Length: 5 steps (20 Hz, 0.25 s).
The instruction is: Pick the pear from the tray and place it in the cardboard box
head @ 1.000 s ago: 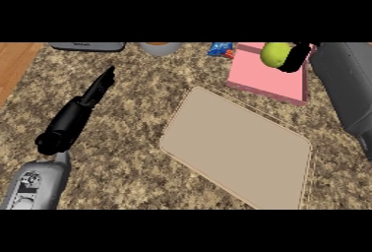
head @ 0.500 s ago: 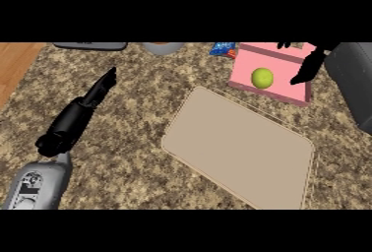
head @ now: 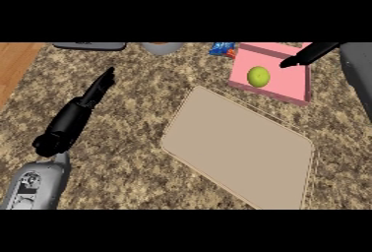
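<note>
The yellow-green pear (head: 259,77) lies inside the pink box (head: 294,87) at the counter's far right, touched by neither hand. My right hand (head: 309,54) hovers over the box's far right corner, open, with fingers stretched toward the left and nothing in it. The flat tan tray (head: 240,147) sits in the middle of the counter, holding nothing. Over the counter's left side my left hand (head: 71,122) stays open and still, fingers pointing away from me.
Along the far edge sit a dark grey flat object (head: 88,46), a grey bowl (head: 162,47) and a blue packet (head: 222,48) beside the box. The counter's left edge meets wooden floor (head: 15,64).
A second ago my right hand was curled round the pear over the box. It let go, the pear settled in the box, and the hand has drawn back to the right.
</note>
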Tool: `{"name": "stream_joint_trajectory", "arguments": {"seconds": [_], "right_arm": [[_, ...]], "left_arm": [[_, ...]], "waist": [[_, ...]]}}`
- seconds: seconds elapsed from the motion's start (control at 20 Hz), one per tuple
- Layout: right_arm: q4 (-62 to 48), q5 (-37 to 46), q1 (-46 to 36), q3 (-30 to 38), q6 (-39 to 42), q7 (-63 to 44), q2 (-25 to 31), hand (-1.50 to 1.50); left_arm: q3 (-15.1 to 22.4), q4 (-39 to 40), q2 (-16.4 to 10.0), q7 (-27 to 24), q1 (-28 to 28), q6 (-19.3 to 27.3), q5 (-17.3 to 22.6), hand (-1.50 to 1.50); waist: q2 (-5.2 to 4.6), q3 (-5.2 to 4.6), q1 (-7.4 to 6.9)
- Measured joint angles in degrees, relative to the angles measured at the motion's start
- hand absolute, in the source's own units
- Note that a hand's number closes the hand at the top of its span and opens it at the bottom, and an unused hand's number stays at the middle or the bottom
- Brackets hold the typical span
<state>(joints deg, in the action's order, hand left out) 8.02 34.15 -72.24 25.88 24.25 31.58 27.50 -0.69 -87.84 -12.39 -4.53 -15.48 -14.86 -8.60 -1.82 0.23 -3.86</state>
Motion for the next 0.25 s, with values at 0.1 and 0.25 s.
{"name": "stream_joint_trajectory", "arguments": {"seconds": [0.1, 0.25], "right_arm": [[-1.5, -3.5, 0.0, 3.7, 0.2, -2.2, 1.4, -1.50], [-2.7, -7.1, 0.1, 7.5, 0.7, -4.8, 3.6, -1.50]], "left_arm": [[0.1, 0.1, 0.1, -0.4, 0.1, 0.0, -0.1, 0.00], [0.3, 0.3, 0.0, -0.6, -0.2, -0.1, -0.3, 0.00]], "waist": [[-0.17, -0.03, -0.18], [-0.46, -0.03, -0.63]]}}
